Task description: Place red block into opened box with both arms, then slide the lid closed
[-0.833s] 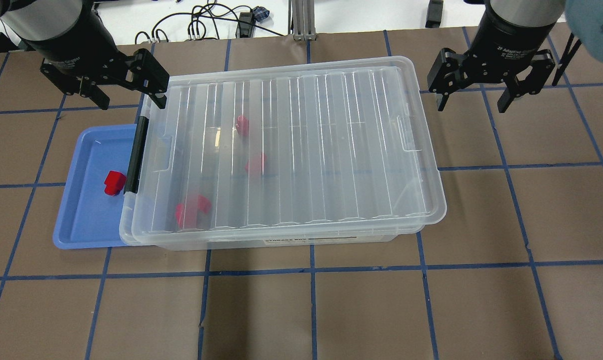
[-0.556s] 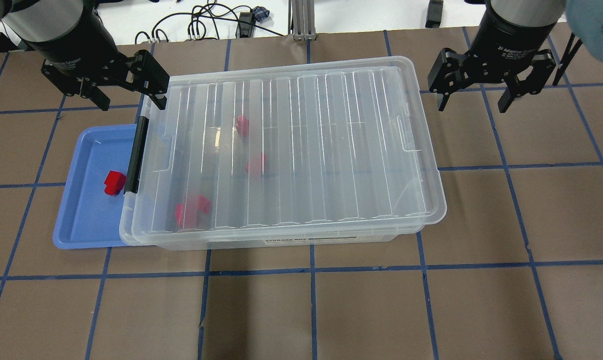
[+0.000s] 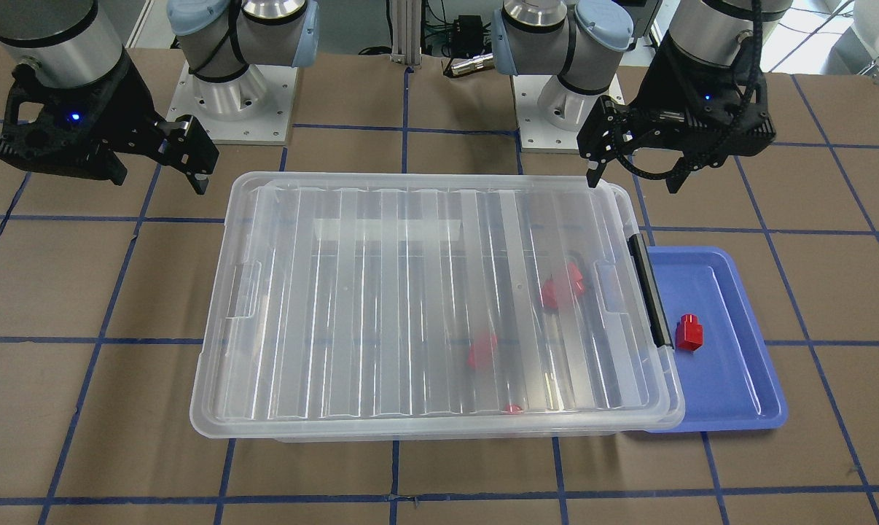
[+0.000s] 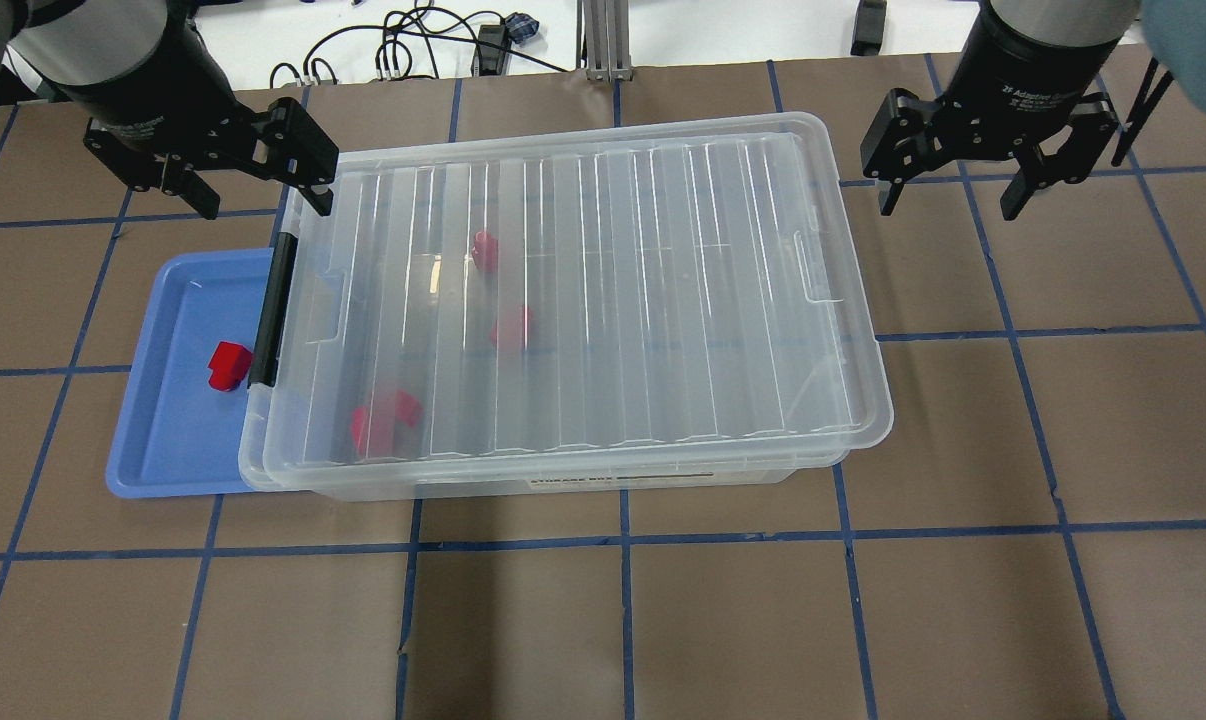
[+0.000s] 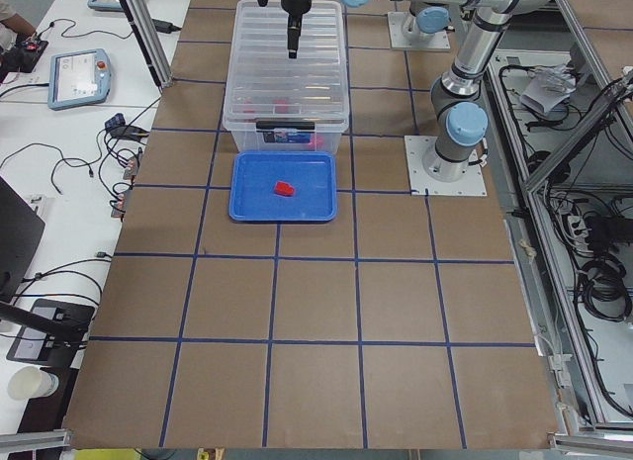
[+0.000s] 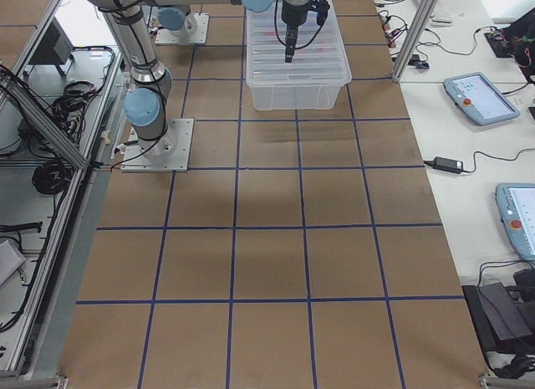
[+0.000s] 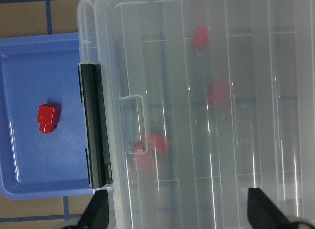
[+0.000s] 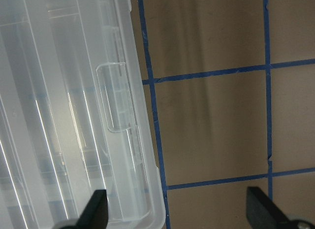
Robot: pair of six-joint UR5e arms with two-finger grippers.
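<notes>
A red block [image 4: 229,365] [image 3: 689,332] [image 7: 47,118] lies in the blue tray [image 4: 163,450] beside the box's black bar [image 4: 273,310]. The clear box [image 4: 563,487] stands mid-table with the ribbed lid [image 4: 613,290] lying over it. Four more red blocks [image 4: 512,327] show blurred through the lid. My left gripper [image 4: 260,195] [image 3: 634,179] hangs open above the box's far corner at the bar end, holding nothing. Beyond the opposite end, my right gripper [image 4: 946,205] [image 3: 159,179] is open over bare table and is empty.
The tray's edge tucks against the box's bar end. Cables [image 4: 413,40] and an aluminium post [image 4: 603,40] lie past the table's far edge. The arm bases [image 3: 228,95] stand on the robot's side. Brown table with blue grid lines stretches in front of the box.
My right gripper has barely moved. The left gripper, box, lid and blocks have stayed where they were.
</notes>
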